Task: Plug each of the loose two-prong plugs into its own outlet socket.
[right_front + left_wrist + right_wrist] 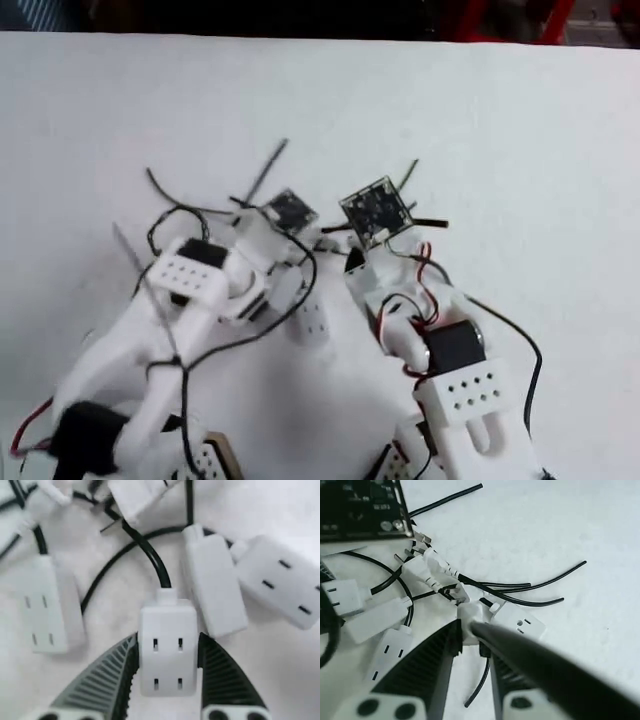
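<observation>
- We see a white table (500,120) where two white robot arms meet over a tangle of outlet blocks, plugs and black cords (262,172).
- The left gripper (167,641) is clamped on a white outlet block (167,657), with a dark ribbed finger (117,672) pressed against each long side. We place everything else from this held outlet block.
- Its face carries four narrow slots in two pairs, each a dark opening.
- A black cord (150,555) leaves the end of the held outlet block farthest from the gripper and curves away.
- Just beside the held outlet block, on one side, lies a plain white block (215,587) with its blank face showing. Close against that block is a third outlet block (282,582) with four slots in sight.
- On the held outlet block's other side, a little apart, a second outlet block (47,605) lies face up with two pairs of slots.
- Beyond the held outlet block's cord end lies a loose white plug (132,500).
- Near the held outlet block, the right gripper (468,630) is closed on a white two-prong plug (469,614), whose metal prongs (454,592) point away from the fingers.
- Another loose plug (427,562) with bare prongs lies just past it.
- A dark circuit board (360,502) carries tiny markings, too small for us to read.
</observation>
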### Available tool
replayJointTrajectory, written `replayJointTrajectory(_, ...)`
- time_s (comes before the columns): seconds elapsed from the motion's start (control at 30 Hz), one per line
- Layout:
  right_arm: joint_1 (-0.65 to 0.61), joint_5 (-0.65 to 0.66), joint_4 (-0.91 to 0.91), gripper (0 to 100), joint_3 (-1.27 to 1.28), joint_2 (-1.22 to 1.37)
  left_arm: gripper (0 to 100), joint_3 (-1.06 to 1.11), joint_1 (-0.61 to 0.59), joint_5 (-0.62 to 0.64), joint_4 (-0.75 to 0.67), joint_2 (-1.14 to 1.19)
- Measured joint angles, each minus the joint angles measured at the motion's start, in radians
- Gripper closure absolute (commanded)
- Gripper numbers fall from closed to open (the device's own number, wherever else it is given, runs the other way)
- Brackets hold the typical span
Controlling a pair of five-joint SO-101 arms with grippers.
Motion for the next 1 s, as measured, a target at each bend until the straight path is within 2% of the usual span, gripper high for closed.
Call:
replayJointTrajectory(0.17,-0.002,0.000,0.000,98.1,0.000,0.000,94,0.003,0.012,-0.012,0.000,-0.140)
replayJointTrajectory(0.33,-0.002,0.000,0.000,98.1,0.000,0.000,94,0.026,0.005,-0.060,-0.005,-0.163)
replayJointTrajectory(0.4,-0.002,0.000,0.000,98.1,0.000,0.000,90,0.051,-0.020,-0.066,-0.040,-0.158)
replayJointTrajectory(0.53,-0.002,0.000,0.000,98.1,0.000,0.000,75,0.087,-0.098,-0.071,-0.132,-0.091)
replayJointTrajectory(0.73,-0.002,0.000,0.000,98.1,0.000,0.000,74,0.089,-0.133,-0.071,-0.158,-0.035)
replayJointTrajectory(0.87,-0.002,0.000,0.000,98.1,0.000,0.000,74,0.089,-0.137,-0.071,-0.126,-0.087)
replayJointTrajectory(1.0,-0.002,0.000,0.000,98.1,0.000,0.000,74,0.089,-0.176,-0.071,-0.006,-0.241)
